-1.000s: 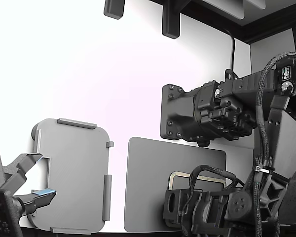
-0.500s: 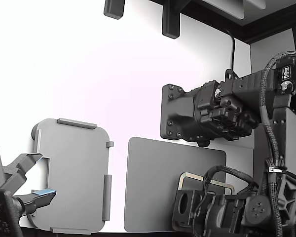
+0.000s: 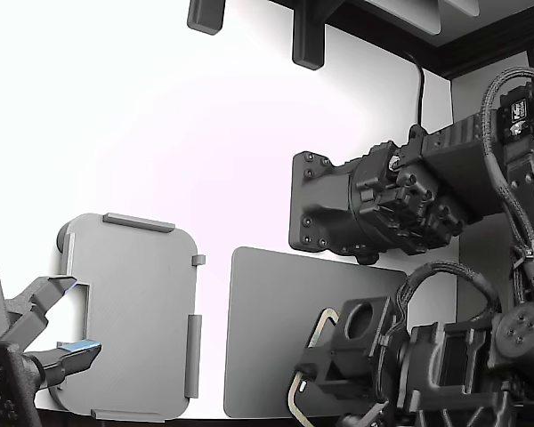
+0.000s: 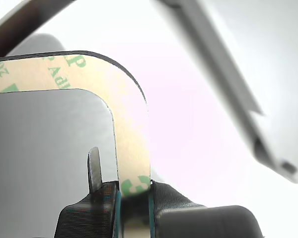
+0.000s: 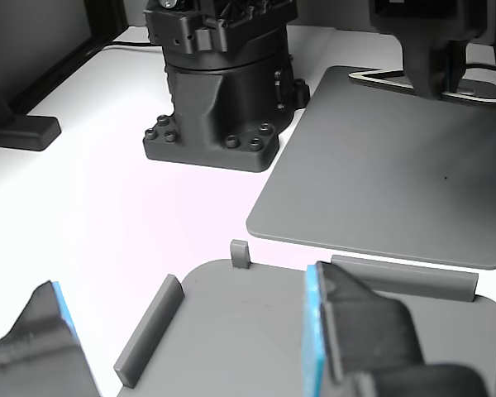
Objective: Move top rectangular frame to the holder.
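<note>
The tan frame (image 4: 131, 124) with green print is pinched by its border between my gripper's (image 4: 134, 201) two dark fingers. In the exterior view the frame (image 3: 308, 351) hangs tilted, lifted off the dark grey mat (image 3: 267, 338), with my gripper (image 3: 304, 375) at the lower right. In the other view the frame (image 5: 380, 79) shows at the mat's far edge under the gripper (image 5: 434, 78). The holder (image 3: 129, 311), a light grey plate with raised edge tabs, lies at the exterior view's lower left, apart from the frame; it also shows in the other view (image 5: 248, 331).
A black machine block (image 3: 356, 209) stands behind the mat, also in the other view (image 5: 219, 83). A second arm's open gripper with blue pads (image 3: 67, 342) hovers at the holder's near side. A blurred light grey edge (image 4: 238, 79) crosses the wrist view.
The frame lay flat on the mat before; now it is raised and tilted in my gripper. My arm has turned. The second arm has not moved.
</note>
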